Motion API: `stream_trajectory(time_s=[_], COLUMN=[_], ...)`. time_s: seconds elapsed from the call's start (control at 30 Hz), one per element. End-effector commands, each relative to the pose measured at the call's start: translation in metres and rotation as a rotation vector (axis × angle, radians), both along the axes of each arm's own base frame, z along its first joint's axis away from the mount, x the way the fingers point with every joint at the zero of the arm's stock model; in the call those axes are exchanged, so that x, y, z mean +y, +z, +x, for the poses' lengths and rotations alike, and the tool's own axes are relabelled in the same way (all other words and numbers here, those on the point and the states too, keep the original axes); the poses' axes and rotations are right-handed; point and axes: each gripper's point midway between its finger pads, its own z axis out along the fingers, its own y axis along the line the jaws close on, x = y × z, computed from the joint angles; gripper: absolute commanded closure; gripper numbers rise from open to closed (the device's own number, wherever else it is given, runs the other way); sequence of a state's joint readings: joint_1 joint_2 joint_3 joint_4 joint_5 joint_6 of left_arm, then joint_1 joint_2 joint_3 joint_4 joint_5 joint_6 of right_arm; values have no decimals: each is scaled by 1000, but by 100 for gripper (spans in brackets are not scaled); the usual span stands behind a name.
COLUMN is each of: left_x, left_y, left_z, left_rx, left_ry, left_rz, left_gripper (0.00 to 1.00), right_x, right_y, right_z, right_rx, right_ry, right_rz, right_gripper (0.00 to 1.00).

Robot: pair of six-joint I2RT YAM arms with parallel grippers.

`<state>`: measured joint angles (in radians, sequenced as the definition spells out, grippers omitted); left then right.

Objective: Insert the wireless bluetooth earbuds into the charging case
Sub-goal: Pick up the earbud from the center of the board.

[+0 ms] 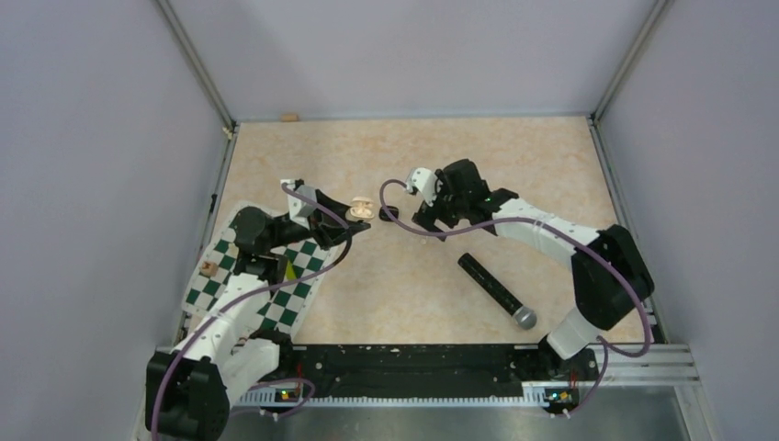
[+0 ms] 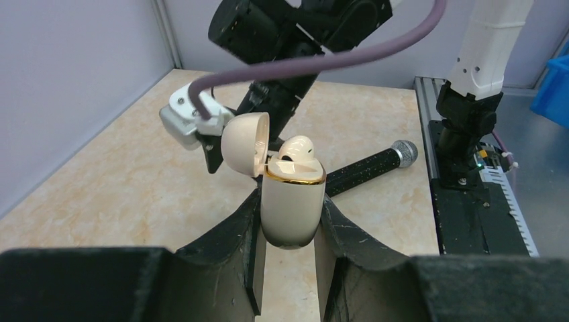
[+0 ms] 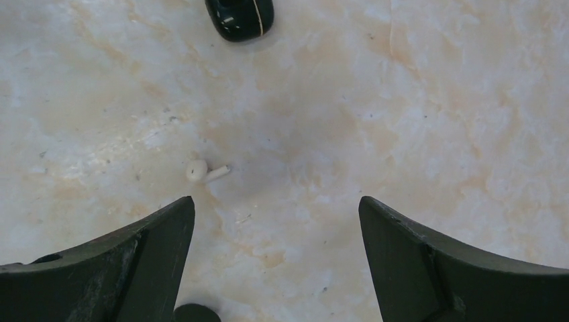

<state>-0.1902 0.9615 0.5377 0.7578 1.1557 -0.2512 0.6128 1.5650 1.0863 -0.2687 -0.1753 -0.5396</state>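
My left gripper (image 2: 291,198) is shut on the cream charging case (image 2: 292,213), held upright above the table with its lid (image 2: 245,143) open. One whitish earbud (image 2: 296,148) sits in the case's mouth. In the top view the case (image 1: 361,209) is at the left gripper's (image 1: 355,217) tip. My right gripper (image 3: 276,202) is open and empty, pointing down over the table. A second whitish earbud (image 3: 204,172) lies on the table just beyond its left fingertip. A small dark glossy piece (image 3: 239,17) lies farther ahead; it also shows in the top view (image 1: 389,214).
A black microphone (image 1: 496,288) lies on the table to the right of centre; the left wrist view shows it too (image 2: 372,167). A green checkerboard mat (image 1: 276,292) lies under the left arm, with a small wooden block (image 1: 208,269) at its left edge.
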Motion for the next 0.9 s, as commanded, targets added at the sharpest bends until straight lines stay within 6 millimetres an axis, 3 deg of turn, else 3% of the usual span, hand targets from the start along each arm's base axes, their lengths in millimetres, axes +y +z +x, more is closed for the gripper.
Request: stream_trajectory(time_s=[0.0,0.2,0.37,0.67,0.87], left_x=[4,7,9,10,12], left_y=[9,7,4,4,1], left_z=[4,8,10,9,8], left_rx=[-43,-41,-45,-47,-47], left_ry=[49,67,81,82,80], left_rz=[-38,-48,-52,-56,-52], left_gripper=[99,98,98,98,98], right_x=[4,-2,1,15,5], right_y=[1,-36,-50,-76,-80], right_z=[38,49,53,38,24], right_rx=[-45,-20,-68,-65,-16], right_ry=[-143,-239,-267,-189,-111], right_rz=[26,-47,-105,-176,-239], right_gripper=[9,9,9,8,11])
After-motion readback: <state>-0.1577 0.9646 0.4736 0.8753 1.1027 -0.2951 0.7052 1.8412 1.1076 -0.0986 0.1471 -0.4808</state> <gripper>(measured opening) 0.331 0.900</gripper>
